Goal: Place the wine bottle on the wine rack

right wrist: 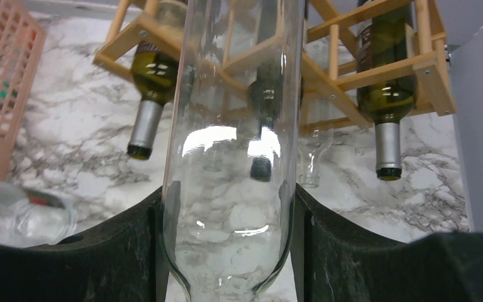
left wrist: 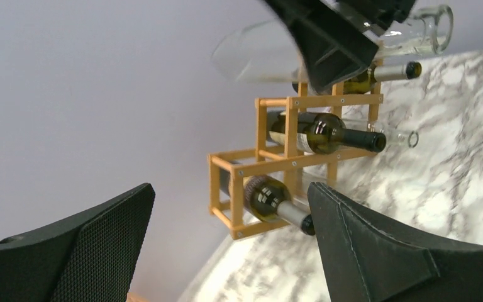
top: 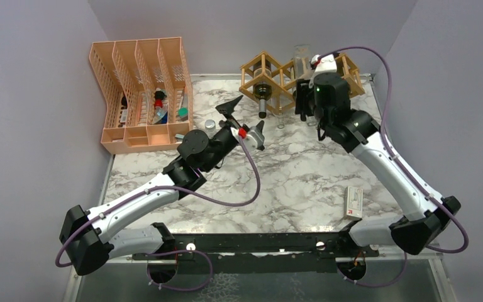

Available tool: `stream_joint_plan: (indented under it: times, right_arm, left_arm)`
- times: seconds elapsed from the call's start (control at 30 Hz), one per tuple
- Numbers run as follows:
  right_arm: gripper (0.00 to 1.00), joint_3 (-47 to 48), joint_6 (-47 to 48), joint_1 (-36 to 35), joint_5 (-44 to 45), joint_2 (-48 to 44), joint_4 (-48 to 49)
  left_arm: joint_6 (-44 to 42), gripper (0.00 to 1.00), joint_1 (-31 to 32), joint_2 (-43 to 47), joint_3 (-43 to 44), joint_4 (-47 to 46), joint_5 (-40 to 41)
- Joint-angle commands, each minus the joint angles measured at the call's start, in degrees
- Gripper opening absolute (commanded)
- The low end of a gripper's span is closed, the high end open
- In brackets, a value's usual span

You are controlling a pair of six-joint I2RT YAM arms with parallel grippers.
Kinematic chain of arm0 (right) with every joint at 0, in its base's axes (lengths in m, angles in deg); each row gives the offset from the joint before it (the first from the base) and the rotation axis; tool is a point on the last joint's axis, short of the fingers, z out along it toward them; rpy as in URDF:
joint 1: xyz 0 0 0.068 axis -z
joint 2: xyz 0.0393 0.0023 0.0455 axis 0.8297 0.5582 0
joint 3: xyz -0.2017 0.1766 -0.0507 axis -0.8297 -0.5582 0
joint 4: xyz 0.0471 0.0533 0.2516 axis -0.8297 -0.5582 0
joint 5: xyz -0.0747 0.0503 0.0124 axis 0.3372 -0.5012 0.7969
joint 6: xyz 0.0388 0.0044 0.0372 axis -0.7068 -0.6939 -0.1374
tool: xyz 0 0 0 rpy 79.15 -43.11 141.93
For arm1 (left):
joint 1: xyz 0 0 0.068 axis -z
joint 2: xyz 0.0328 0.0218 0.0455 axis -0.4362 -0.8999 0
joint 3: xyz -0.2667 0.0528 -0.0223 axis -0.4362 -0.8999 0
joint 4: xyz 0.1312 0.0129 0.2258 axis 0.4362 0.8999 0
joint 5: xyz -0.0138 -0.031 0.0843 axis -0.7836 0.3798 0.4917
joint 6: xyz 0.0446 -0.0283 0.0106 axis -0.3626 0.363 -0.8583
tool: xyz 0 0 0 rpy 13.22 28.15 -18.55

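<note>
At the bench's (top: 302, 170) far left corner stands a peach file organizer (top: 139, 88) with small items in its slots. Right of it, the left gripper (top: 245, 121) hangs over the marble well in from the far edge. Its jaws are spread wide with nothing between them, and its camera faces the wine rack (top: 283, 75). The rack sits against the far edge, right of centre. Dark bottles (right wrist: 151, 82) lie in its cells with their necks toward the near edge, and one clear bottle's mouth (right wrist: 308, 163) shows low in the middle. The right gripper (right wrist: 229, 207) is at the rack's front, its two pads (right wrist: 132, 251) pressed on either side of the clear wine bottle (right wrist: 229, 126). That bottle's long axis runs far to near, parallel to the racked bottles. Its wide body points at the rack and its open mouth points back toward the near edge. Its far end is not yet inside a cell. Near the right near corner lies a small box (top: 353, 202).
</note>
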Motion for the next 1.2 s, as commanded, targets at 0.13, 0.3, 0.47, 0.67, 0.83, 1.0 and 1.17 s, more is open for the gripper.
stream_joint_plan:
  times: [0.13,0.3,0.47,0.67,0.83,1.0,1.17]
  right_arm:
    - [0.01,7.26,-0.19,16.38,-13.98,7.79,9.51]
    - [0.01,9.72,-1.78,25.57,-25.06,13.11,10.16]
    - [0.01,11.57,-2.55,30.53,-31.98,17.69,10.96]
    - [0.01,14.49,-1.88,33.67,-38.29,23.13,12.37]
    - [0.01,17.87,-1.61,34.31,-40.74,28.02,11.84]
    - [0.01,18.72,-1.82,34.34,-41.24,30.62,12.08]
    - [0.02,17.49,-1.79,34.42,-40.64,31.01,12.83]
  left_arm:
    - [43.25,0.99,0.03,2.64,3.28,2.89,21.44]
    - [59.69,0.99,0.07,2.62,9.67,21.97,27.12]
    - [65.51,0.99,0.06,2.71,13.38,37.81,30.31]
    - [58.73,0.99,0.01,7.91,9.96,38.7,21.17]
    - [59.51,0.99,0.01,8.93,6.83,37.0,19.85]
    - [58.81,0.99,0.01,7.74,7.63,38.39,19.95]
    - [55.64,0.99,0.02,7.64,7.18,38.31,17.35]
